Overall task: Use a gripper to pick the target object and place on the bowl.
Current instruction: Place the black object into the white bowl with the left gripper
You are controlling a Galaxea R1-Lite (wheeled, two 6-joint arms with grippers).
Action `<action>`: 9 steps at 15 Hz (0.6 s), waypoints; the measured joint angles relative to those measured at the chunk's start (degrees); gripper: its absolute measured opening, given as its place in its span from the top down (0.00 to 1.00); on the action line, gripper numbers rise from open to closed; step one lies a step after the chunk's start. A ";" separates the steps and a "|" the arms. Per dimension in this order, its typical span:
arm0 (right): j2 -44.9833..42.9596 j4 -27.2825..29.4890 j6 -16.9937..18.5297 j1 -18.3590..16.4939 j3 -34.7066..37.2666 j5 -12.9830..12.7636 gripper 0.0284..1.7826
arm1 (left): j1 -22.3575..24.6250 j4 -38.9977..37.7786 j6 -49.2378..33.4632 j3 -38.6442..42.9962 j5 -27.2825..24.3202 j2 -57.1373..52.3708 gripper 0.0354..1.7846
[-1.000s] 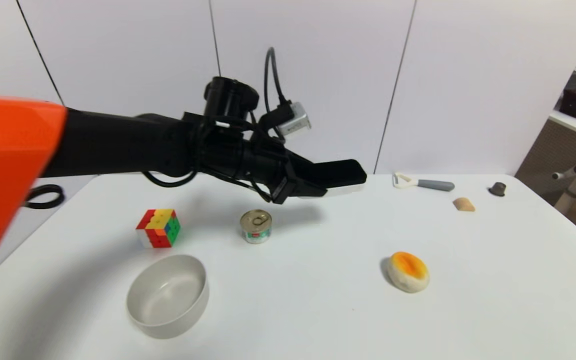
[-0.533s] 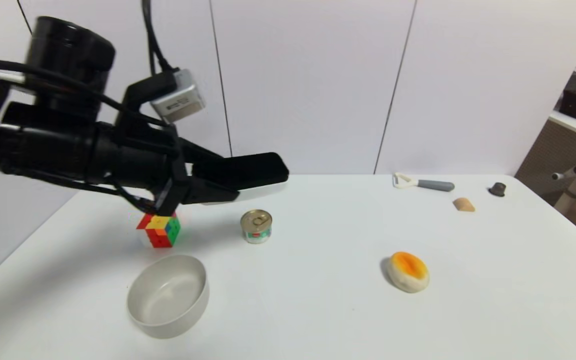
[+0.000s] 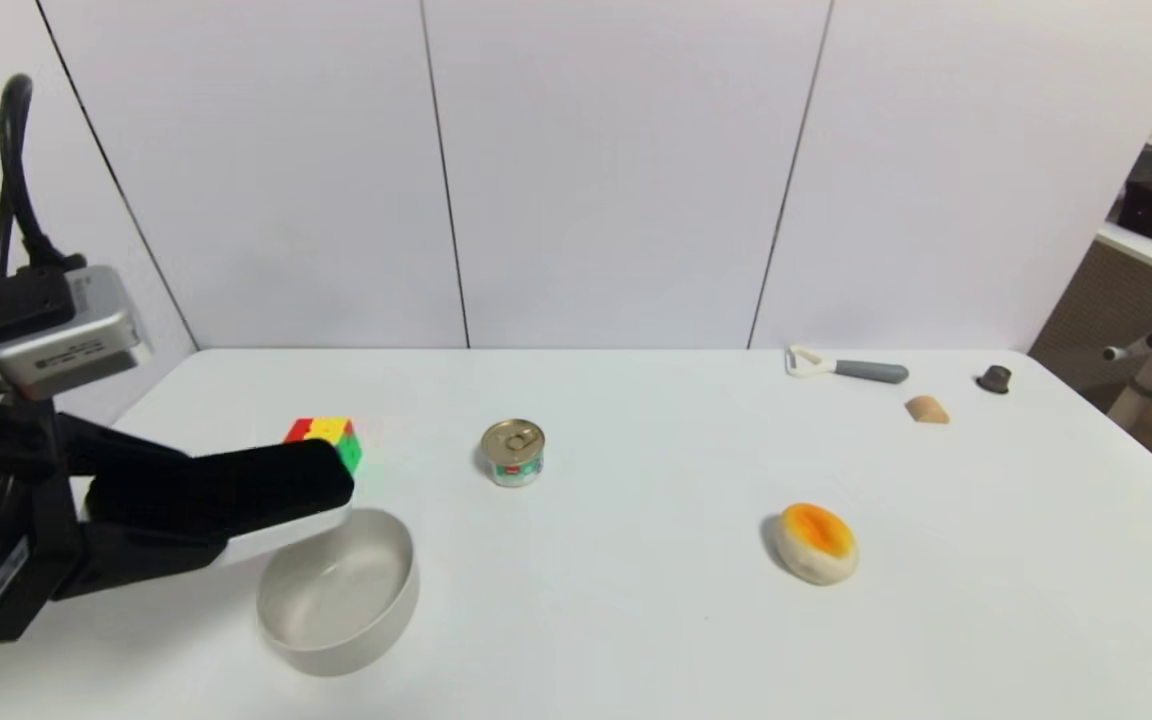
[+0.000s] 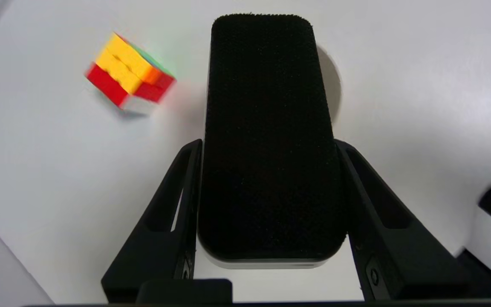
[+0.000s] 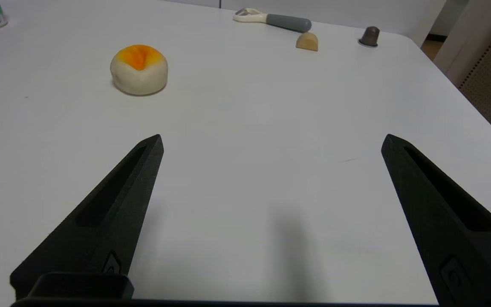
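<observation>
Left claw pinches felt-topped block (rounded) — above matte bowl.

The head camera looks forward and down from above the near edge of the white desk, taking in its whole width to the far wall. The left wrist camera sits just behind the left hand, looking steeply down past a black-topped block at the desk's left part; both views share the multicoloured cube. The right wrist camera rides low behind the right hand, facing the far right corner; it shares the orange-topped bun and peeler with the head view.
</observation>
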 joint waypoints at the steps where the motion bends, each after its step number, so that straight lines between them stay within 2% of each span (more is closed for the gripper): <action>1: 0.00 -0.02 0.04 0.00 0.00 -0.01 0.01 | 0.15 3.24 0.09 0.20 0.05 -0.61 0.46; 3: 0.00 0.00 0.04 0.00 0.00 0.02 0.01 | 0.22 7.08 0.33 0.93 -0.09 -0.52 0.46; 9: 0.00 0.02 0.02 0.00 0.00 -0.01 0.01 | -0.05 5.36 1.57 1.73 -0.21 5.24 0.46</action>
